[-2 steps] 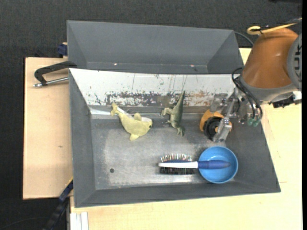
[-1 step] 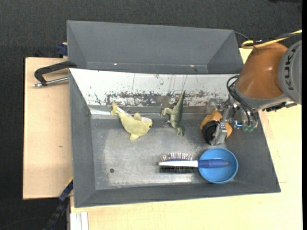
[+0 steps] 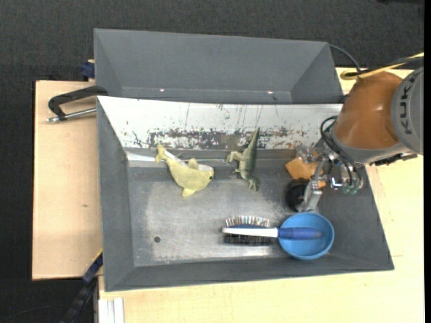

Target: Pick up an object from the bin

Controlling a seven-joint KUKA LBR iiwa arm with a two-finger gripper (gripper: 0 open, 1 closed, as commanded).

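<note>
My gripper point(image 3: 312, 195) hangs low at the right side of the bin, under the arm's orange cover. Right beside it on its left lies a small black round thing point(image 3: 295, 194), touching or nearly touching it. An orange lump point(image 3: 297, 168) sits just behind that, near the back wall. A blue bowl point(image 3: 307, 237) lies just in front of the gripper. Across the bowl's rim rests the blue handle of a brush point(image 3: 250, 233), whose bristled head points left.
A green toy dinosaur point(image 3: 246, 160) stands against the back wall at the middle. A pale yellow soft toy point(image 3: 186, 173) lies to its left. The left half of the bin floor holds nothing else.
</note>
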